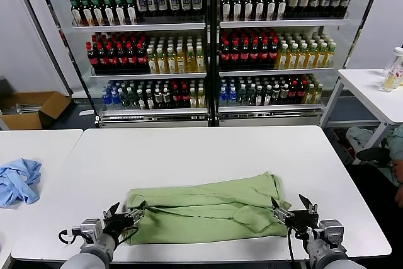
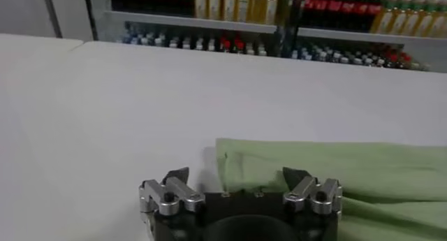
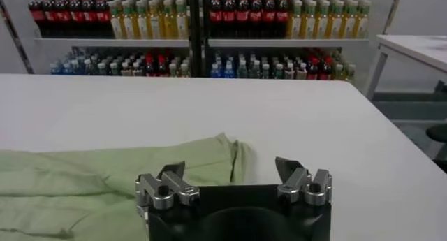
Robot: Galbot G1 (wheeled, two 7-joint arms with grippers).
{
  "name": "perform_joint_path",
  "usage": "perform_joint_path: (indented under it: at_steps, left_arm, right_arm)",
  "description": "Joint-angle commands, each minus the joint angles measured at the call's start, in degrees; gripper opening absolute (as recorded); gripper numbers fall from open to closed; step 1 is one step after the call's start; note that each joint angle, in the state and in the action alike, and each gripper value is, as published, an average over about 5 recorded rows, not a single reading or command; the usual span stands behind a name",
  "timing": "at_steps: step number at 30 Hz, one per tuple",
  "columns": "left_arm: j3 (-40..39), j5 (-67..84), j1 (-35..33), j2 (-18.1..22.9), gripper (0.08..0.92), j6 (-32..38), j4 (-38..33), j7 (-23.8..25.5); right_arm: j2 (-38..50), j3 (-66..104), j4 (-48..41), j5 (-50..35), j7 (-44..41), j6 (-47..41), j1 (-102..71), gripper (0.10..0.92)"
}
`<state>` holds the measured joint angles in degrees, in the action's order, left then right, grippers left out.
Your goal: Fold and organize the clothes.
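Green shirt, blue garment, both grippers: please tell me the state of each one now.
Green shirt: folded into a long band, lying flat on the white table.
Blue garment: crumpled, on the side table.
Left gripper: open, at the shirt's left end, holding nothing.
Right gripper: open, at the shirt's right end, holding nothing.

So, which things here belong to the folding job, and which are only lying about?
Job: light green cotton shirt, folded lengthwise on the white table; left tool and right tool, both open at its ends.
Lying about: crumpled light blue garment; cardboard box.
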<state>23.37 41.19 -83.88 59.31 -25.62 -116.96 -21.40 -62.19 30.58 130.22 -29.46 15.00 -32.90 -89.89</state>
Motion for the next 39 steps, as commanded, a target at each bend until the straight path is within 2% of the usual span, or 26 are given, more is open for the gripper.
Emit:
perform_joint_path:
  at_steps: [1, 4, 18, 25, 29, 32, 36, 39]
  left_arm:
    - [-1.9, 1.7, 0.1, 2.7, 0.818, -0.4, -0.2, -6.7]
    - [-2.1, 2.4, 0.1, 2.8, 0.771, -0.5, -0.4, -6.8]
    - [-4.1, -0.3, 0.6, 4.5, 0.369, -0.7, 1.5, -5.9]
    - [-1.2, -5.7, 1.7, 4.5, 0.171, -0.2, 0.7, -3.3]
    - [4.2, -8.6, 0.9, 1.3, 0.098, -2.5, -2.5, -0.8]
    - [11.0, -9.0, -0.7, -2.2, 0.091, -5.8, -3.5, 2.0]
    - [23.9, -9.4, -3.2, -6.3, 0.091, -7.6, 0.3, 9.9]
    - [31.3, -9.5, -4.3, -8.6, 0.091, -7.6, 4.2, 13.4]
  right_arm:
    - [-0.2, -0.2, 0.2, 1.1, 0.2, 0.0, -0.2, 0.823]
    - [-0.5, -0.6, 0.1, 1.4, 0.3, 0.0, -0.3, 0.823]
    - [-0.2, -1.1, 0.7, 1.7, 0.4, -0.1, -0.4, 0.823]
    - [0.3, -0.8, 1.2, 1.7, 0.4, -0.1, -0.4, 0.823]
    - [0.9, -0.3, 1.5, 1.5, 0.4, -0.2, -0.1, 0.823]
    - [0.9, -0.2, 1.5, 1.5, 0.3, -0.2, 0.4, 0.823]
    - [0.6, -0.3, 1.6, 1.5, 0.1, -0.1, 1.0, 0.823]
    - [0.4, -0.4, 1.6, 1.4, -0.1, 0.0, 1.7, 0.823]
